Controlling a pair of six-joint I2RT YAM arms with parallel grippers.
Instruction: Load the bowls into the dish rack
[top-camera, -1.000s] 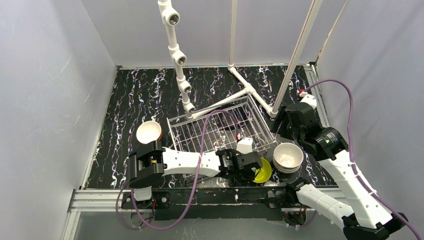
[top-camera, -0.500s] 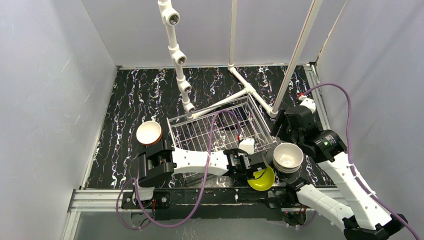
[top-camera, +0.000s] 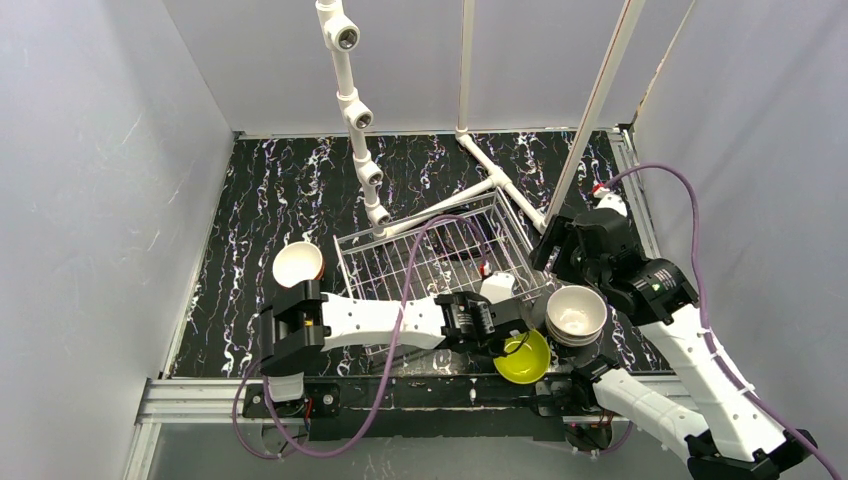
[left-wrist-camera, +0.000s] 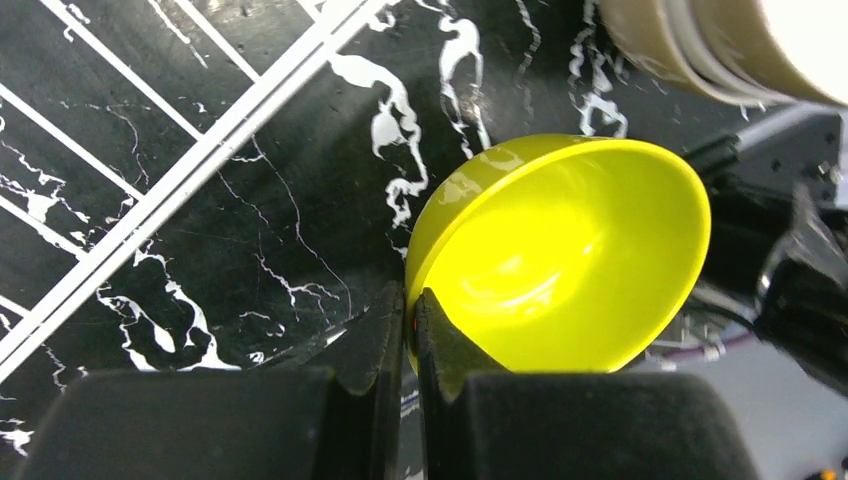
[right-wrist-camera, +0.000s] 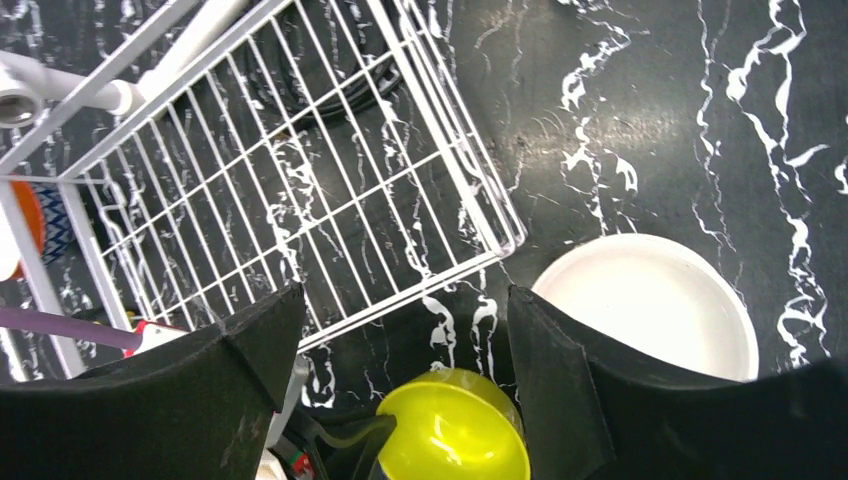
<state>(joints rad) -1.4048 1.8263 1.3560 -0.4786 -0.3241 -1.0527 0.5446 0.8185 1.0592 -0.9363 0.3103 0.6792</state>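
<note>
My left gripper (top-camera: 507, 343) is shut on the rim of the yellow-green bowl (top-camera: 524, 358), held tilted over the near table edge. In the left wrist view the gripper (left-wrist-camera: 412, 306) pinches the rim of the bowl (left-wrist-camera: 560, 265). A stack of bowls (top-camera: 575, 312), white on top and tan below, stands just right of it. An orange bowl with a white inside (top-camera: 298, 263) sits left of the dish rack (top-camera: 440, 258). The rack holds no bowls. My right gripper (top-camera: 553, 262) is open and empty above the rack's near right corner (right-wrist-camera: 505, 235), with the white bowl (right-wrist-camera: 650, 300) to its right.
A white pipe frame (top-camera: 480, 185) runs along the rack's far side, with upright pipes behind it. Grey walls close in the left, right and back. A purple cable (top-camera: 415, 270) loops over the rack. An aluminium rail (top-camera: 200, 395) edges the near side.
My left gripper closed on the yellow-green bowl and rose slightly. My right gripper shifted a little to the left.
</note>
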